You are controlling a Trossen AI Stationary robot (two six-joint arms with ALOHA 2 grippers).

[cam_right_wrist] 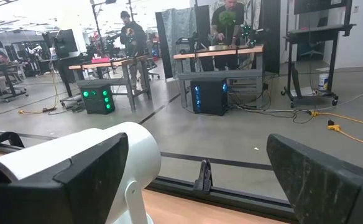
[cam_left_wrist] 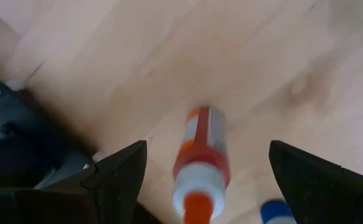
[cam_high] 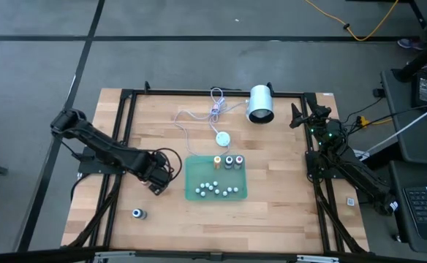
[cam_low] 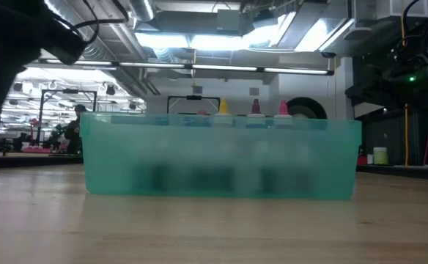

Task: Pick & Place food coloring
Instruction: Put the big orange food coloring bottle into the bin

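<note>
A green tray (cam_high: 191,166) sits mid-table; three tiny bottles (cam_high: 228,161) stand along its far side, their tops showing in the low view (cam_low: 255,108). Several small white-topped pieces (cam_high: 215,188) lie inside. My left gripper (cam_high: 157,185) hangs open just left of the tray. Its fingers (cam_left_wrist: 116,174) stand on either side of an orange-topped bottle (cam_left_wrist: 201,163) on the wood, touching nothing. A blue-topped bottle (cam_high: 138,213) stands alone near the front left and also shows in the left wrist view (cam_left_wrist: 276,213). My right gripper (cam_high: 301,115) waits open at the far right.
A large white cylinder (cam_high: 260,104) lies at the far edge, close to my right gripper, and shows in the right wrist view (cam_right_wrist: 76,165). A white round disc (cam_high: 222,138) on a thin cable (cam_high: 199,115) lies behind the tray. A black frame rail (cam_high: 122,139) borders the table.
</note>
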